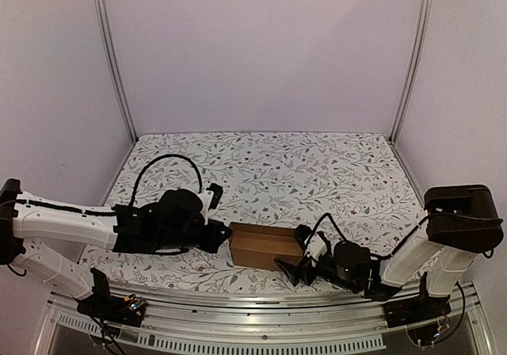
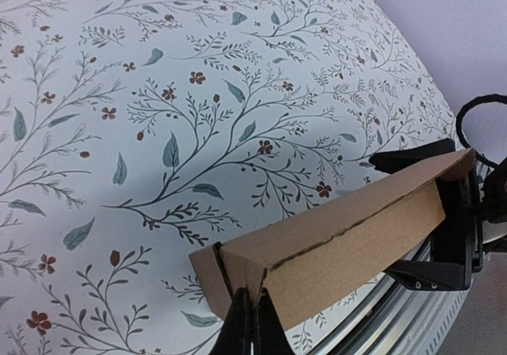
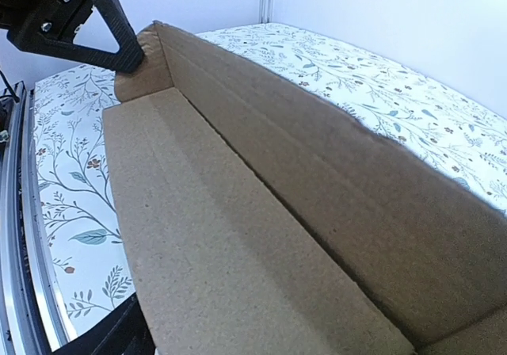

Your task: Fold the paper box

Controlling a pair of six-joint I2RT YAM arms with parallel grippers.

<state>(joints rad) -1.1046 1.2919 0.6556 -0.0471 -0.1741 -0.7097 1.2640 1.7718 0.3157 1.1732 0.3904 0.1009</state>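
Observation:
The paper box (image 1: 265, 244) is a brown oblong carton lying near the table's front edge between both arms. My left gripper (image 1: 224, 236) is at its left end. In the left wrist view the two fingers (image 2: 238, 327) are pressed together on the end flap of the box (image 2: 341, 236). My right gripper (image 1: 296, 269) is at the box's right end. The left wrist view shows it (image 2: 451, 212) with jaws spread wide across that end. In the right wrist view the box (image 3: 261, 212) fills the frame, one finger (image 3: 119, 335) shows at the bottom left, and the left gripper's finger (image 3: 75, 18) touches the far flap.
The floral tablecloth (image 1: 317, 173) covers the table behind the box. The metal rail of the front edge (image 1: 261, 311) runs just below the box. White walls and aluminium posts (image 1: 111, 54) enclose the back and sides. A black cable (image 1: 158, 165) loops over the left arm.

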